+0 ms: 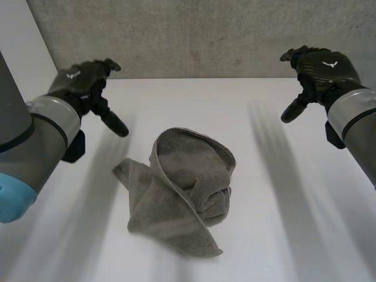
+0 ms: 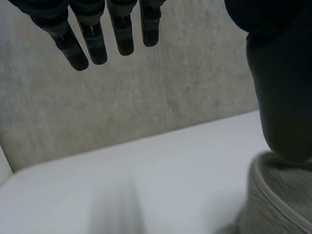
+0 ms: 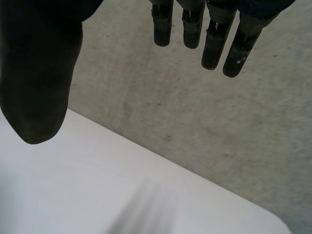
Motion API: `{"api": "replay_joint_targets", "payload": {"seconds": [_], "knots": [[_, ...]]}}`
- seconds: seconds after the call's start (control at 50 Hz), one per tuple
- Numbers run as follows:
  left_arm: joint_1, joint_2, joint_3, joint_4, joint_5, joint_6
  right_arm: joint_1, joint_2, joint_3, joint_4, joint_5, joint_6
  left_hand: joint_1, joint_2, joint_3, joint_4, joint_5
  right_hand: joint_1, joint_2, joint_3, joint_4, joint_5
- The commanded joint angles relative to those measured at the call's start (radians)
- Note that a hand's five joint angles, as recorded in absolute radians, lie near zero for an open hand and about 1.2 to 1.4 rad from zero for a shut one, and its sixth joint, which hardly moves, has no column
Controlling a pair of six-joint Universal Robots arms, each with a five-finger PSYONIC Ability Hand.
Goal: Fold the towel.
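Note:
A grey towel (image 1: 182, 191) lies crumpled in a loose heap on the middle of the white table (image 1: 282, 235), one edge curled up into an arch. My left hand (image 1: 85, 82) hovers above the table, up and to the left of the towel, open and holding nothing. My right hand (image 1: 320, 67) hangs at the far right, well clear of the towel, also open and empty. In the left wrist view my left hand's fingers (image 2: 95, 39) are straight and a fold of the towel (image 2: 278, 195) shows beneath the thumb. Straight fingers (image 3: 214, 39) show in the right wrist view too.
A grey concrete wall (image 1: 194, 35) stands along the table's far edge. Bare white tabletop surrounds the towel on every side, with wide room at the right (image 3: 97, 195).

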State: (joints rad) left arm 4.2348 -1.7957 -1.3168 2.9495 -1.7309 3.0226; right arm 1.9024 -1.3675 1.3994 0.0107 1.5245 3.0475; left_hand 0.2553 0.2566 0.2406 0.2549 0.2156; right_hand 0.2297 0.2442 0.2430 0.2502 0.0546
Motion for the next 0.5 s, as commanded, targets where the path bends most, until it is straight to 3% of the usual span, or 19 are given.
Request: {"api": "replay_joint_targets", "payload": {"seconds": [0.02, 0.16, 0.32, 0.44, 0.5], "knots": [[-0.007, -0.024, -0.053, -0.021, 0.005, -0.113, 0.003, 0.090, -0.039, 0.002, -0.083, 0.086, -0.056, -0.058, -0.042, -0.056, -0.191, -0.055, -0.070, -0.068, -0.076, -0.055], [-0.036, -0.154, -0.016, -0.010, -0.003, -0.195, 0.032, 0.316, -0.149, 0.034, -0.170, 0.276, -0.056, -0.058, -0.042, -0.056, -0.191, -0.055, -0.070, -0.068, -0.076, -0.055], [-0.085, -0.260, 0.005, -0.010, 0.007, -0.307, 0.069, 0.493, -0.233, 0.078, -0.201, 0.298, -0.042, -0.043, -0.027, -0.041, -0.177, -0.055, -0.070, -0.068, -0.076, -0.055], [-0.107, -0.323, 0.042, -0.010, 0.007, -0.317, 0.092, 0.576, -0.293, 0.113, -0.205, 0.300, -0.036, -0.037, -0.021, -0.035, -0.171, -0.055, -0.070, -0.068, -0.076, -0.055], [-0.114, -0.366, 0.077, -0.012, 0.008, -0.317, 0.101, 0.600, -0.321, 0.130, -0.224, 0.300, -0.015, -0.017, -0.001, -0.015, -0.150, 0.072, 0.057, 0.059, 0.051, 0.072]]}}
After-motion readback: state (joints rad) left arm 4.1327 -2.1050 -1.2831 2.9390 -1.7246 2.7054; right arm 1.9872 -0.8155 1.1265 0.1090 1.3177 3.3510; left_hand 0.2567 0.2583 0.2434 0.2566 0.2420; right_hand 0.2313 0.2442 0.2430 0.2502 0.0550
